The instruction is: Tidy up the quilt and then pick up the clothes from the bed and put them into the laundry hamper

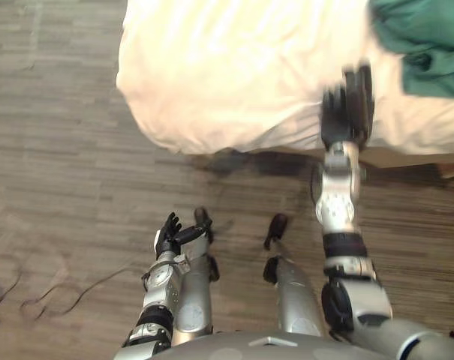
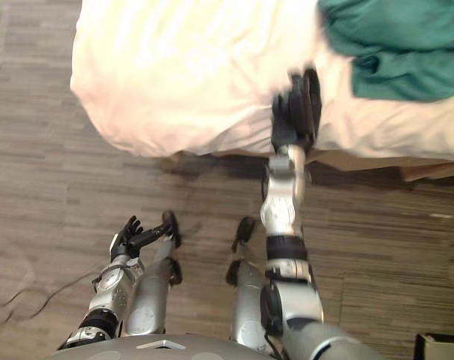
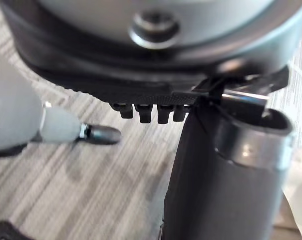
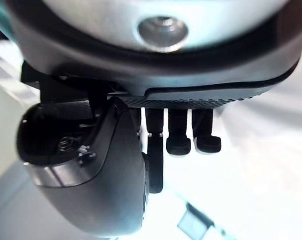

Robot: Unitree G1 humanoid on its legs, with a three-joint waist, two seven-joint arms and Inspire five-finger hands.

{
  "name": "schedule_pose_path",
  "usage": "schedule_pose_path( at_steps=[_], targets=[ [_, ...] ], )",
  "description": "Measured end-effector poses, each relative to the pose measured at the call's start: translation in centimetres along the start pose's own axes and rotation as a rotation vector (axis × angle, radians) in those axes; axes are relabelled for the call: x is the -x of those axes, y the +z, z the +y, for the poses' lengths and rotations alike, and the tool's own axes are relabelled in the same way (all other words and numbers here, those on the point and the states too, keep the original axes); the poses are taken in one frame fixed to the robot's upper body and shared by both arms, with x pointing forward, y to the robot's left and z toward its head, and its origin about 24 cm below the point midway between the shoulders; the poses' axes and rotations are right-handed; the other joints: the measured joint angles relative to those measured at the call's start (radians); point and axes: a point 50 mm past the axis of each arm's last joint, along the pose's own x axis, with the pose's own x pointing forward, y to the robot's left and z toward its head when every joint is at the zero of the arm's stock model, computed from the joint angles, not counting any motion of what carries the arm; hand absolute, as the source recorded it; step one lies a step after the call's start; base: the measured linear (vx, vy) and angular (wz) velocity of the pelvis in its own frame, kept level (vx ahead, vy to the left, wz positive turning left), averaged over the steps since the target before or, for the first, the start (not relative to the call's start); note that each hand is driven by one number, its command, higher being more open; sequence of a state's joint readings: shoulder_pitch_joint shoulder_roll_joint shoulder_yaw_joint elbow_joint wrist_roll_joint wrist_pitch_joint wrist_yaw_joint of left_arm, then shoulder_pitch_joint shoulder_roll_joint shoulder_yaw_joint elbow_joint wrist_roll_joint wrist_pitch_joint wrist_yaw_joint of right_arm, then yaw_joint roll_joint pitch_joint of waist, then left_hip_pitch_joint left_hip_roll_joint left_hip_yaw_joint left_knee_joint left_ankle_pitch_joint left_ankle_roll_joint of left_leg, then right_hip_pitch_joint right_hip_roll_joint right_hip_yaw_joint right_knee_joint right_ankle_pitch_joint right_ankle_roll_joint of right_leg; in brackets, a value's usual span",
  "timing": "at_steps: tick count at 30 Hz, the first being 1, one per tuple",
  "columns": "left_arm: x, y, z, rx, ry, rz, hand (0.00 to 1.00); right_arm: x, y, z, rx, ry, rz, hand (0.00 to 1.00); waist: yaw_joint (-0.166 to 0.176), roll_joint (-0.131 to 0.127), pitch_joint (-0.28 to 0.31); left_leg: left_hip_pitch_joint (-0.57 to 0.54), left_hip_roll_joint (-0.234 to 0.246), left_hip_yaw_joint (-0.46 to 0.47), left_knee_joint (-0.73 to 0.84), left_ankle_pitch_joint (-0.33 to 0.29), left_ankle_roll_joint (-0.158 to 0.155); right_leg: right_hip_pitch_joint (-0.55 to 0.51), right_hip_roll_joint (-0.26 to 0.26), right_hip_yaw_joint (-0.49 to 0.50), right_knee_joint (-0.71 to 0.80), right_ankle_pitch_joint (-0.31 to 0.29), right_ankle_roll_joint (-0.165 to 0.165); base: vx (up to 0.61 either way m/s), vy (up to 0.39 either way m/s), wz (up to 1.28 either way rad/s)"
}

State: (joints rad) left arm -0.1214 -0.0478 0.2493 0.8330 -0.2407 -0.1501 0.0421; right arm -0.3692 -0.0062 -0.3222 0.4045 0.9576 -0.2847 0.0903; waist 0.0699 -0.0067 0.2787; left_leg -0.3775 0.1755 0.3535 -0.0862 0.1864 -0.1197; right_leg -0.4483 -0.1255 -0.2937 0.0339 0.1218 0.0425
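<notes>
Reaching over quilt (image 1: pixel 234 67) edge w/ R hand (image 1: pixel 348 105), uncurled; L hand (image 1: pixel 170 234) low, slack, empty.

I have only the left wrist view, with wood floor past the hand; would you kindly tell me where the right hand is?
Observer: The right hand is raised at the near edge of the bed, in front of the white quilt.
Operator: Thank you. Is it holding anything?
Observer: No, its fingers are straight and nothing is in them.
Operator: And where are the clothes?
Observer: Green clothes lie on the quilt just to the right of that hand, not in its grasp.
</notes>
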Motion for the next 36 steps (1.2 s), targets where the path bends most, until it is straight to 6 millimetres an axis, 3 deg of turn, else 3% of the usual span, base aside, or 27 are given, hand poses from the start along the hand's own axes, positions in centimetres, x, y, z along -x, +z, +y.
schedule_pose_path(
  at_steps=[1,2,3,4,5,8,10,13,15,16,18,19,21,23,24,25,26,27,29,30,31,32,33,35,36],
  targets=[
    [0.0,-0.2,0.1,0.0,-0.001,0.008,1.0,1.1,0.0,-2.4,0.01,-0.097,0.015,0.0,-0.003,-0.011,-0.007,0.013,0.0,0.009,-0.001,-0.005,0.001,0.012,0.002,0.009,-0.007,0.001,0.001,0.13,-0.015,-0.37],
    [0.1,-0.5,0.2,0.001,-0.001,0.021,1.0,3.9,0.1,-6.8,0.023,-0.288,0.04,0.0,-0.012,-0.024,-0.016,0.041,0.0,0.028,-0.003,-0.016,-0.004,0.035,0.005,0.027,-0.02,0.003,0.004,0.11,-0.012,-0.31],
    [0.2,-0.7,0.4,0.001,0.003,0.031,1.0,5.4,0.2,-8.5,0.03,-0.368,0.048,0.0,-0.019,-0.024,-0.024,0.051,0.0,0.038,-0.002,-0.02,-0.003,0.04,0.006,0.034,-0.023,0.004,0.005,0.15,-0.017,-0.48],
    [0.4,-1.2,0.9,0.014,0.013,0.052,1.0,8.5,0.7,-11.6,0.047,-0.511,0.061,1.0,-0.035,-0.024,-0.03,0.082,0.0,0.064,-0.002,-0.028,-0.002,0.055,0.008,0.056,-0.027,0.008,0.011,0.11,-0.011,-0.64],
    [0.7,-1.8,1.8,0.044,0.046,0.077,1.0,11.2,1.1,-13.7,0.071,-0.616,0.079,1.0,-0.058,-0.023,-0.035,0.123,-0.001,0.095,0.0,-0.036,-0.004,0.079,0.011,0.082,-0.032,0.014,0.008,0.12,-0.006,-0.75],
    [1.7,-3.6,3.3,0.047,0.092,0.135,1.0,16.4,2.3,-16.8,0.138,-0.78,0.124,1.0,-0.096,0.0,-0.076,0.239,0.012,0.184,0.0,-0.077,-0.026,0.143,0.035,0.153,-0.041,0.011,0.009,0.16,0.004,-0.86],
    [2.2,-4.3,3.7,0.043,0.101,0.158,1.0,18.4,2.1,-17.7,0.184,-0.829,0.192,1.0,-0.101,0.012,-0.115,0.305,0.02,0.234,0.001,-0.098,-0.039,0.186,0.053,0.192,-0.053,0.008,0.008,0.1,-0.002,-0.74],
    [2.5,-5.0,3.7,0.021,0.093,0.179,1.0,20.4,-0.3,-18.0,0.225,-0.833,0.384,1.0,-0.103,0.019,-0.144,0.398,0.034,0.262,0.058,-0.153,-0.053,0.267,0.069,0.248,-0.048,-0.014,0.009,0.06,0.009,-0.52],
    [2.7,-5.2,3.7,-0.003,0.083,0.187,1.0,21.3,-2.3,-17.7,0.284,-0.791,0.548,1.0,-0.095,0.008,-0.165,0.367,0.067,0.115,0.232,-0.249,-0.034,0.277,0.078,0.301,-0.028,-0.027,0.011,-0.02,0.0,-0.68],
    [3.0,-5.6,3.9,-0.001,0.088,0.198,1.0,20.9,-3.7,-17.2,0.331,-0.717,0.647,1.0,-0.081,0.011,-0.167,0.326,0.08,-0.046,0.372,-0.32,-0.03,0.275,0.088,0.342,-0.011,-0.032,0.011,-0.07,0.053,-1.06],
    [3.8,-6.8,4.0,0.013,0.097,0.232,1.0,20.6,-5.0,-16.8,0.435,-0.633,0.779,1.0,-0.061,0.027,-0.179,0.321,0.065,-0.286,0.492,-0.402,-0.045,0.276,0.114,0.44,0.0,-0.024,0.026,-0.11,0.218,-1.41],
    [4.4,-7.6,4.3,0.015,0.107,0.261,1.0,20.7,-5.1,-16.8,0.466,-0.614,0.804,1.0,-0.054,0.036,-0.187,0.337,0.046,-0.356,0.504,-0.435,-0.044,0.275,0.118,0.476,0.001,-0.023,0.034,-0.15,0.335,-1.41],
    [4.8,-8.2,4.4,0.023,0.106,0.282,1.0,21.0,-5.3,-16.8,0.534,-0.574,0.861,1.0,-0.046,0.038,-0.195,0.396,-0.006,-0.448,0.454,-0.512,-0.022,0.247,0.124,0.565,0.012,-0.013,0.06,-0.14,0.272,-1.09],
    [5.1,-8.8,4.8,0.019,0.113,0.308,1.0,21.1,-5.4,-16.9,0.598,-0.533,0.91,1.0,-0.049,0.027,-0.197,0.433,-0.041,-0.405,0.369,-0.565,-0.006,0.202,0.108,0.615,0.007,0.006,0.085,-0.18,0.277,-1.1],
    [4.7,-8.2,5.5,-0.019,0.109,0.3,1.0,21.6,-5.6,-17.1,0.629,-0.534,0.951,1.0,-0.042,-0.009,-0.189,0.433,-0.087,-0.334,0.354,-0.543,0.023,0.173,0.054,0.586,-0.014,0.01,0.036,-0.27,0.325,-1.35],
    [4.7,-8.0,5.8,-0.042,0.11,0.298,1.0,21.8,-5.6,-17.2,0.655,-0.531,0.97,1.0,-0.04,-0.025,-0.198,0.435,-0.101,-0.298,0.343,-0.536,0.034,0.157,0.025,0.541,-0.028,0.006,-0.01,-0.25,0.321,-1.62],
    [4.7,-7.9,6.1,-0.053,0.111,0.294,1.0,21.6,-5.6,-17.1,0.694,-0.517,0.977,1.0,-0.036,-0.032,-0.206,0.442,-0.122,-0.217,0.32,-0.52,0.055,0.123,-0.016,0.396,-0.038,-0.067,-0.118,-0.19,0.258,-2.01],
    [4.8,-8.1,6.1,-0.077,0.104,0.306,1.0,21.3,-5.4,-17.1,0.743,-0.49,0.979,1.0,-0.038,-0.016,-0.2,0.461,-0.111,-0.123,0.29,-0.506,0.074,0.081,-0.036,0.186,0.07,-0.041,-0.083,-0.11,0.201,-1.98],
    [4.9,-8.2,6.1,-0.105,0.094,0.312,1.0,21.2,-5.4,-17.1,0.768,-0.469,0.988,1.0,-0.044,-0.015,-0.202,0.477,-0.111,-0.069,0.282,-0.501,0.081,0.086,-0.049,0.02,0.233,-0.053,-0.105,-0.02,0.115,-1.32],
    [4.8,-8.3,5.8,-0.134,0.071,0.323,1.0,21.5,-5.5,-17.1,0.799,-0.464,1.005,1.0,-0.04,-0.013,-0.197,0.502,-0.112,-0.024,0.275,-0.501,0.082,0.125,-0.049,-0.073,0.296,-0.083,-0.088,-0.04,0.135,-1.26],
    [4.4,-8.0,5.0,-0.144,0.035,0.32,1.0,21.7,-5.5,-17.1,0.827,-0.449,1.016,1.0,-0.052,-0.027,-0.191,0.522,-0.136,0.016,0.276,-0.495,0.092,0.137,-0.045,-0.09,0.276,-0.037,-0.097,-0.09,0.135,-1.21],
    [4.3,-8.1,4.7,-0.143,0.027,0.328,1.0,21.9,-5.5,-17.2,0.834,-0.445,1.024,1.0,-0.054,-0.024,-0.192,0.526,-0.142,0.031,0.273,-0.478,0.12,0.153,-0.03,-0.082,0.22,0.0,-0.098,-0.16,0.05,-1.23],
    [4.5,-8.6,3.6,-0.118,0.005,0.337,1.0,21.1,-4.7,-17.4,0.862,-0.44,1.01,1.0,-0.048,0.015,-0.194,0.53,-0.117,0.08,0.253,-0.453,0.14,0.166,-0.006,-0.078,0.263,-0.059,-0.125,-0.13,0.003,-0.91],
    [4.1,-8.2,2.3,-0.129,-0.043,0.319,1.0,21.7,-4.3,-17.9,0.88,-0.459,1.03,1.0,-0.064,0.024,-0.193,0.553,-0.13,0.114,0.213,-0.452,0.135,0.155,-0.042,-0.104,0.552,-0.278,-0.122,-0.03,-0.014,-0.46],
    [4.1,-8.3,2.2,-0.136,-0.052,0.321,1.0,22.0,-4.1,-18.1,0.881,-0.477,1.035,1.0,-0.068,0.019,-0.195,0.557,-0.136,0.12,0.204,-0.453,0.125,0.169,-0.044,-0.097,0.572,-0.312,-0.122,0.01,-0.012,-0.44]
  ],
)
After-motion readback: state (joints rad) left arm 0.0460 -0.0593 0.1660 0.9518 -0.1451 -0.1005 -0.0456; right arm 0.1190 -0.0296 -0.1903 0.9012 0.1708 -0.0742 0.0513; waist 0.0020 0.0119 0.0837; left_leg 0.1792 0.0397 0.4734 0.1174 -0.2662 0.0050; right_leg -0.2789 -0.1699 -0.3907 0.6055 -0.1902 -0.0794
